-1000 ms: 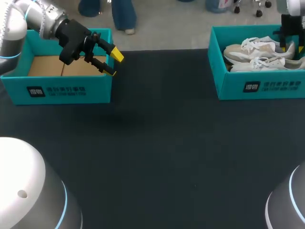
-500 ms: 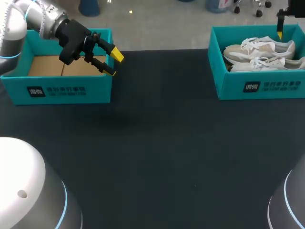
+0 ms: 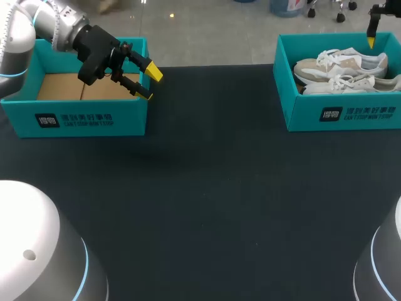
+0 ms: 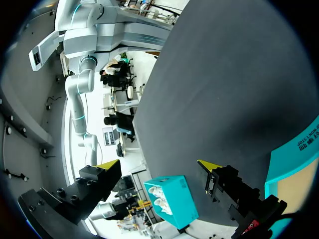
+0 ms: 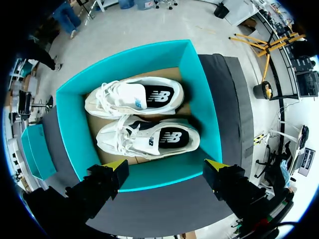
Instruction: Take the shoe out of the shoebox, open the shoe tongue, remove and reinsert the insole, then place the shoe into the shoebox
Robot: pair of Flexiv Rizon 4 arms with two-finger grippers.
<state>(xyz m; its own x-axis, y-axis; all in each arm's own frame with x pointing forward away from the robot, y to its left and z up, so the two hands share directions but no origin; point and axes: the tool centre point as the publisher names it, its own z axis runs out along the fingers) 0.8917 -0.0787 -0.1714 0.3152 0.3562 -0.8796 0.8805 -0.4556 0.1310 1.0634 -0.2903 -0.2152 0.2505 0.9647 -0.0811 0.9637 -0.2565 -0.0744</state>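
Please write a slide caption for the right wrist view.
Right gripper, jaws open, hangs above the teal shoebox holding two white shoes.

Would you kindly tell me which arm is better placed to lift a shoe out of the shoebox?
Right. The right gripper hangs open directly above the shoebox holding both shoes, while the left gripper sits open by the empty box, far from them.

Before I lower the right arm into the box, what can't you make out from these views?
Right hand: head view shows one yellow tip; the edge cuts off the rest.
Shoes: head view, the front wall of the right shoebox hides their lower sides; the edge crops one end.
Left shoebox: head view, the left hand covers part of its inside.
Left wrist view: the shoes are too small for detail.
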